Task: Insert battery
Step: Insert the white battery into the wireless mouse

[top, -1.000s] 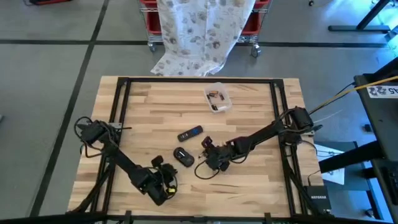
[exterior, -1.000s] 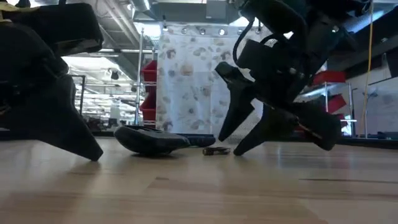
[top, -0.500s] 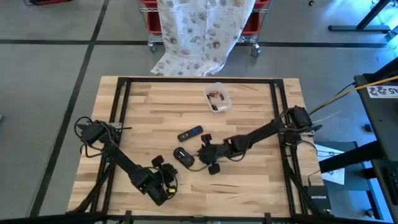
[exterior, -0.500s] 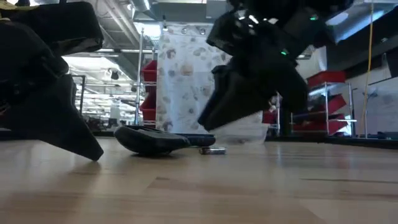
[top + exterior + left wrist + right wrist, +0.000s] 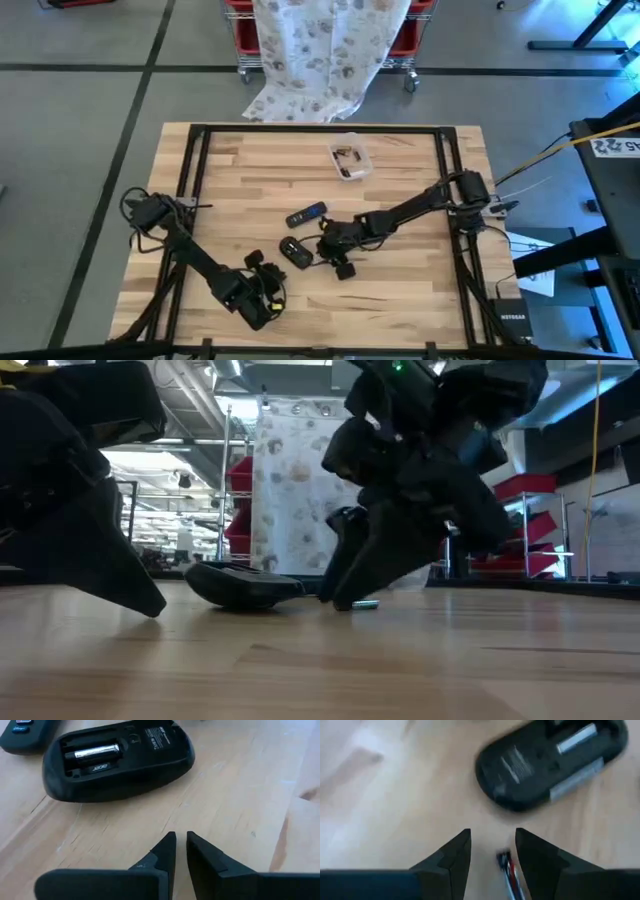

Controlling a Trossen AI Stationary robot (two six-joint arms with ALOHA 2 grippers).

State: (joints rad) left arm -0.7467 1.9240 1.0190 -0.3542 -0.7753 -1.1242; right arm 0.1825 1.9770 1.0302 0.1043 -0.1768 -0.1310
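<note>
High view: mouse [image 5: 294, 252] mid-table, right gripper [image 5: 322, 243] just beside it, left gripper [image 5: 262, 297] near the front edge. Left wrist view: fingers nearly together; mouse underside up, one cell seated. Right wrist view: fingers apart astride a loose battery [image 5: 506, 866] on the table [image 5: 395, 810].

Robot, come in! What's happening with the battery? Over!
Right gripper open, straddling loose battery beside mouse. One battery already in mouse. Left gripper nearly shut, empty, waiting. Nothing blocking.
</note>
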